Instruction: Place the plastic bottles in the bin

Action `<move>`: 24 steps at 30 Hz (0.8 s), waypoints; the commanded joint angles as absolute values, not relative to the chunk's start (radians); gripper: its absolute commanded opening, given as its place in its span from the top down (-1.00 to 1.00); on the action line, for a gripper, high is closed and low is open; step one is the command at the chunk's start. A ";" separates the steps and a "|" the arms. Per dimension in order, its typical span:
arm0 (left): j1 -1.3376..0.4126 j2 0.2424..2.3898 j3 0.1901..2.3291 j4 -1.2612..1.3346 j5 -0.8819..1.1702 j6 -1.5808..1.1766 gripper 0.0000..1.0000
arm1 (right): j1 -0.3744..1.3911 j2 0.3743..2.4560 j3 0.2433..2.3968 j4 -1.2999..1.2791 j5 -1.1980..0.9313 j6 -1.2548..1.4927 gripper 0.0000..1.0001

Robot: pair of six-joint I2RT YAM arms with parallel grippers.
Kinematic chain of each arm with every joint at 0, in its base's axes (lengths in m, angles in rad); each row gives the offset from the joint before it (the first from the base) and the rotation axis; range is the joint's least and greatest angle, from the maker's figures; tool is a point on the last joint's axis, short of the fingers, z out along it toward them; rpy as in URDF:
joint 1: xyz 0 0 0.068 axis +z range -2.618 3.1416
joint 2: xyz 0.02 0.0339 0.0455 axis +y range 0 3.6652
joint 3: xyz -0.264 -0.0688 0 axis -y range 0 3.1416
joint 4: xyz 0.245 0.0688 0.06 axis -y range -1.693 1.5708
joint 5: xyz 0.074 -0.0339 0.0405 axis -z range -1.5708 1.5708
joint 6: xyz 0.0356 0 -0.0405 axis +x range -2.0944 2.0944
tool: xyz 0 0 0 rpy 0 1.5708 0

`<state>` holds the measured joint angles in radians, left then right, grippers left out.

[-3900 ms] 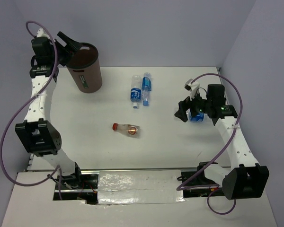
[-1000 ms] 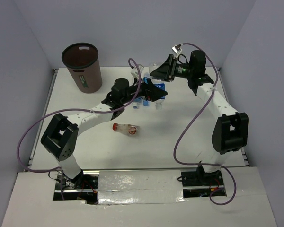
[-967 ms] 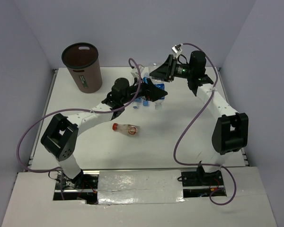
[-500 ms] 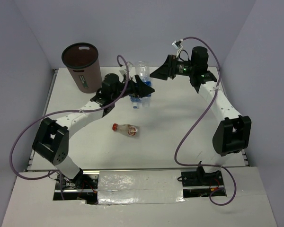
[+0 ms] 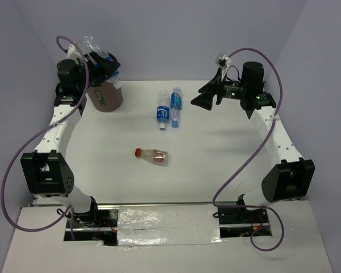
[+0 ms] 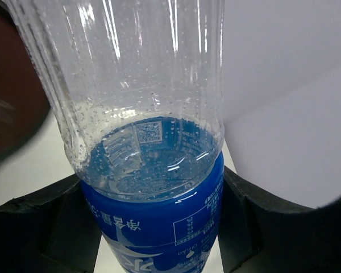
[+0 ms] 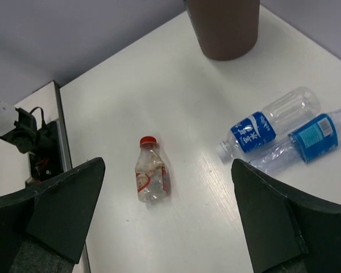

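Note:
My left gripper (image 5: 105, 63) is shut on a clear bottle with a blue label (image 5: 95, 49) and holds it high, over the dark-brown bin (image 5: 105, 98) at the far left. In the left wrist view the bottle (image 6: 153, 170) fills the frame between the black fingers (image 6: 37, 227). My right gripper (image 5: 202, 101) is open and empty, raised above the table's far right. Two blue-label bottles (image 5: 163, 114) (image 5: 175, 103) lie side by side at the far middle. A red-capped bottle (image 5: 153, 155) lies on its side at the centre; the right wrist view also shows it (image 7: 151, 176).
The right wrist view shows the bin's lower wall (image 7: 224, 25), the two blue-label bottles (image 7: 261, 129) (image 7: 314, 136), and the table's left edge with cables (image 7: 31, 142). Lavender walls close the back and sides.
My left arm has swung the blue-label bottle from the table's middle up and left to above the bin. My right arm has drawn back to the right, still open.

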<state>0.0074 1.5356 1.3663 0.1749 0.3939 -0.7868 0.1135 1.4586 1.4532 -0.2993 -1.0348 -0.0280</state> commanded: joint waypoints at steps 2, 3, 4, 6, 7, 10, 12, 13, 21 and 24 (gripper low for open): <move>0.106 1.621 1.514 0.163 0.356 -0.827 0.51 | 0.118 1.419 1.394 -0.313 -1.028 -0.058 -0.99; 0.112 1.655 1.569 0.163 0.353 -0.818 0.50 | 0.118 1.414 1.376 -0.314 -1.034 -0.060 -0.99; 0.118 1.670 1.597 0.150 0.345 -0.809 0.46 | 0.118 1.411 1.368 -0.313 -1.035 -0.061 -0.99; 0.126 1.721 1.679 0.135 0.304 -0.764 0.40 | 0.118 1.405 1.355 -0.325 -1.035 -0.071 -0.99; 0.127 1.733 1.699 0.129 0.284 -0.746 0.33 | 0.115 1.404 1.353 -0.330 -1.035 -0.077 -0.99; 0.132 1.785 1.753 0.140 0.203 -0.669 0.14 | 0.118 1.408 1.348 -0.344 -1.037 -0.089 -0.99; 0.132 1.819 1.769 0.169 0.148 -0.617 0.00 | 0.118 1.416 1.351 -0.368 -1.035 -0.101 -0.99; 0.132 1.828 1.772 0.176 0.131 -0.601 -0.12 | 0.121 1.419 1.354 -0.383 -1.034 -0.129 -0.99; 0.124 1.919 1.856 0.177 0.021 -0.489 -0.60 | 0.179 1.422 1.333 -0.505 -0.988 -0.262 -0.99; 0.118 1.956 1.914 0.132 0.029 -0.465 -0.81 | 0.221 1.428 1.331 -0.523 -0.959 -0.290 -0.99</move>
<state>0.1284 1.9400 1.8286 0.1101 0.0532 -0.5289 0.1791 1.4567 1.3392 -0.4831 -0.9890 -0.2264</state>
